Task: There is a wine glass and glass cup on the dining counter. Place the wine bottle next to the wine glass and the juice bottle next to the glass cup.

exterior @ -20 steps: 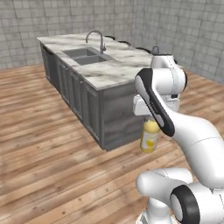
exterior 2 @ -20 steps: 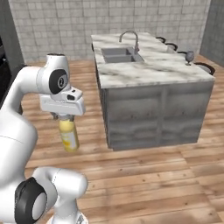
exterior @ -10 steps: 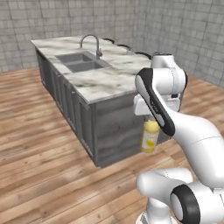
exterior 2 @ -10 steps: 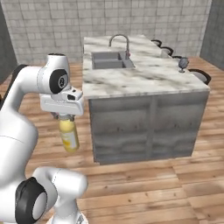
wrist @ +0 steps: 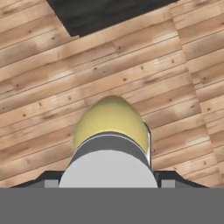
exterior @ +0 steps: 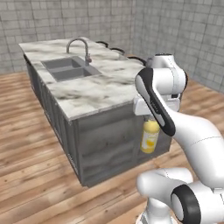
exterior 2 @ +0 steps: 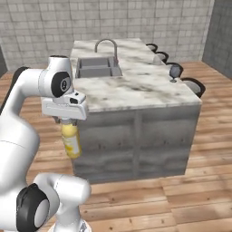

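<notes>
My gripper [exterior: 150, 120] [exterior 2: 68, 123] is shut on the grey-white cap of the juice bottle [exterior: 149, 136] [exterior 2: 71, 141], a short yellow bottle that hangs upright below the hand, above the wooden floor and in front of the island's end wall. From the hand view the juice bottle [wrist: 111, 124] appears from above, cap nearest. The dining counter [exterior: 94, 92] [exterior 2: 140, 88] is the marble island ahead. The wine glass [exterior 2: 173, 72] stands near the counter's right edge, far from the bottle. The wine bottle and the glass cup are out of view.
A steel sink [exterior 2: 96, 68] and curved faucet [exterior 2: 106, 45] sit in the counter's far half. Black stools [exterior 2: 195, 85] line its right edge. The island's grey end wall [exterior 2: 136, 140] stands just beyond the bottle. Wooden floor [wrist: 52, 87] lies below, tiled walls behind.
The whole scene has shifted as the base drove: the island's end is now closer and more central. The arm holds the same pose with the juice bottle still gripped.
</notes>
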Tool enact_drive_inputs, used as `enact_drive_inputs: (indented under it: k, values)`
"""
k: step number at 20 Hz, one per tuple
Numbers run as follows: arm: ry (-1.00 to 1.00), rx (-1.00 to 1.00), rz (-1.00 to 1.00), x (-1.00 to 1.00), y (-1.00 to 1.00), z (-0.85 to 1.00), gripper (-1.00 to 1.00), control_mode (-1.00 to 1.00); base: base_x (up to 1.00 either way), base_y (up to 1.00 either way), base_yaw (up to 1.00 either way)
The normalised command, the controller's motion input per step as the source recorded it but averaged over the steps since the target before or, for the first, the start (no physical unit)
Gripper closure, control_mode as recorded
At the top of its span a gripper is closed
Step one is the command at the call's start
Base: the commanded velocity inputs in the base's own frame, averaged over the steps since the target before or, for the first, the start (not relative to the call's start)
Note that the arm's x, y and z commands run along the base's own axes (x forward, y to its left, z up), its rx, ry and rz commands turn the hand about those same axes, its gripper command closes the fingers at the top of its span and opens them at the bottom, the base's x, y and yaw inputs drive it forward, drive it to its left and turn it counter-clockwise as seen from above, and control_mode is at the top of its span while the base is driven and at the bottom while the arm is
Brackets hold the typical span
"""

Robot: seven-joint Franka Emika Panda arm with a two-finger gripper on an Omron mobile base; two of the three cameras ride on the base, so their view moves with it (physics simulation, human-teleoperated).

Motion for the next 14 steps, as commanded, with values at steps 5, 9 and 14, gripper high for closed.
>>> enact_drive_inputs:
  k: [5, 9, 14]
  values:
    - [0.00, 0.00, 0.00, 0.00, 0.00, 0.00, 1.00, 1.00, 0.74, -0.52, 0.01]
    - [0.00, 0.00, 0.00, 0.00, 0.00, 0.00, 1.00, 1.00, 0.73, -0.52, 0.01]
    - [0.00, 0.00, 0.00, 0.00, 0.00, 0.00, 1.00, 1.00, 0.72, -0.51, 0.02]
